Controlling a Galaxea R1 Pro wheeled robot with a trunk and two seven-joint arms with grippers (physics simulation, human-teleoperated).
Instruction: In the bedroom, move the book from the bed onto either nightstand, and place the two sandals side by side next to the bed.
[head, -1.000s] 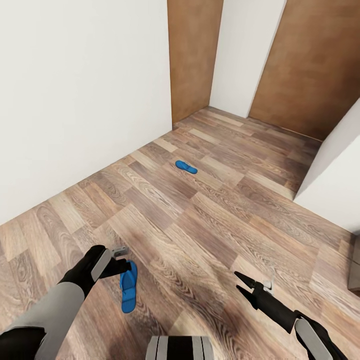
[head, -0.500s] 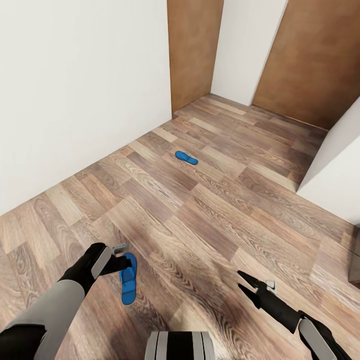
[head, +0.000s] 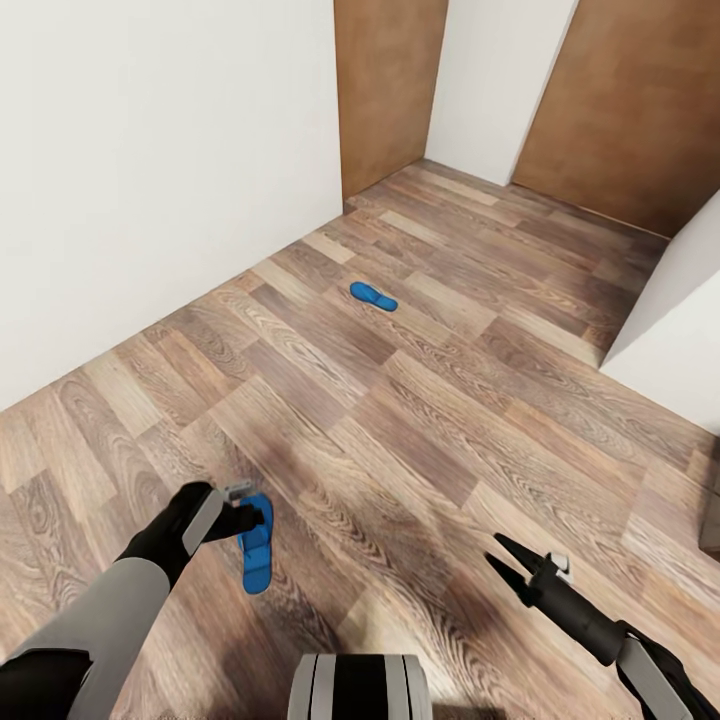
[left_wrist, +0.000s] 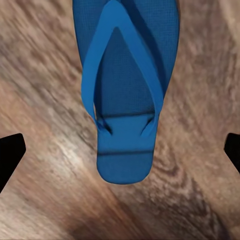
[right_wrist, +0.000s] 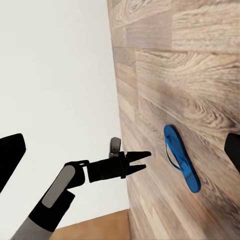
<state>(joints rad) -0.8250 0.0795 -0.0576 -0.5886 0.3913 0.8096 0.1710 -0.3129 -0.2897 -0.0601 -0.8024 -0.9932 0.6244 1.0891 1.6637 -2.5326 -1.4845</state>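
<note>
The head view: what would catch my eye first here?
Two flat bright blue sandals on the light wood-plank floor: the near sandal lies just under the left tool, which hangs open above it, and the far sandal lies alone toward the brown wooden doors. The right tool hangs open over bare planks.

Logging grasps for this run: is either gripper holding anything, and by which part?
Nothing. The left gripper is open above the near sandal; the right gripper is open and empty.
</note>
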